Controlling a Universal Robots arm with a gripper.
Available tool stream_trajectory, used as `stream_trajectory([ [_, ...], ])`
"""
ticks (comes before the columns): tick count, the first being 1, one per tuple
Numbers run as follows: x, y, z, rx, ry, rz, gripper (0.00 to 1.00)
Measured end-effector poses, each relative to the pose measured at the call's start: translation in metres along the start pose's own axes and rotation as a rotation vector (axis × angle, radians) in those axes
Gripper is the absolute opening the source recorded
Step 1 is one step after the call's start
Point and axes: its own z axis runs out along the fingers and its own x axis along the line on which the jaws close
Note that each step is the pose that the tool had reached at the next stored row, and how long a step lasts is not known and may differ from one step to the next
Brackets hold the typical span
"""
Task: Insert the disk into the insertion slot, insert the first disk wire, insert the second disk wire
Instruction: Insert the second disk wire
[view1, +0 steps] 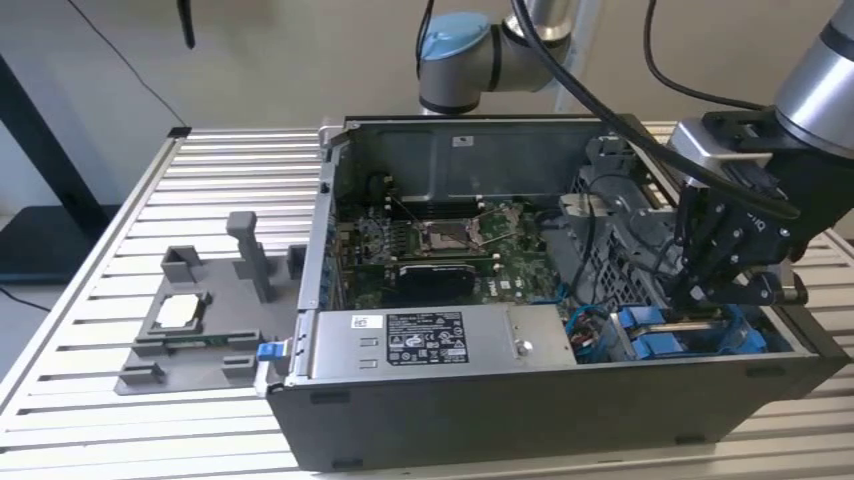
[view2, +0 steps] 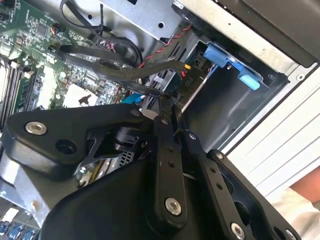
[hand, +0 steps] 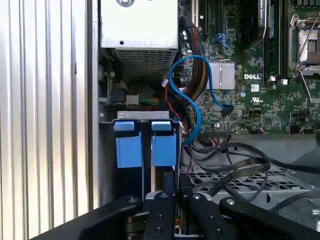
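The disk sits in the insertion slot at the case's front corner. Its blue carrier tabs show; a strip of the silver body is visible between them. My gripper hangs just above those tabs, at the exterior view's right. In both wrist views its black fingers stand close together, pinched on a small dark connector of a disk wire. A blue wire loops from the motherboard toward the slot. A flat black wire ends near the bay.
The grey power-supply box lies beside the slot. The motherboard fills the case floor. Loose black cables cross the perforated cage. A grey fixture stands on the slatted table at the exterior view's left.
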Motion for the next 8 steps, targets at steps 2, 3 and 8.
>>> stream_trajectory([
  [2,0.0007,-0.0016,0.0000,-0.0035,-0.0009,0.000,0.16],
  [3,0.0011,-0.0023,0.0001,-0.0053,-0.0013,0.000,0.16],
  [8,0.0028,-0.0044,0.0015,-0.0174,-0.0021,0.001,0.16],
])
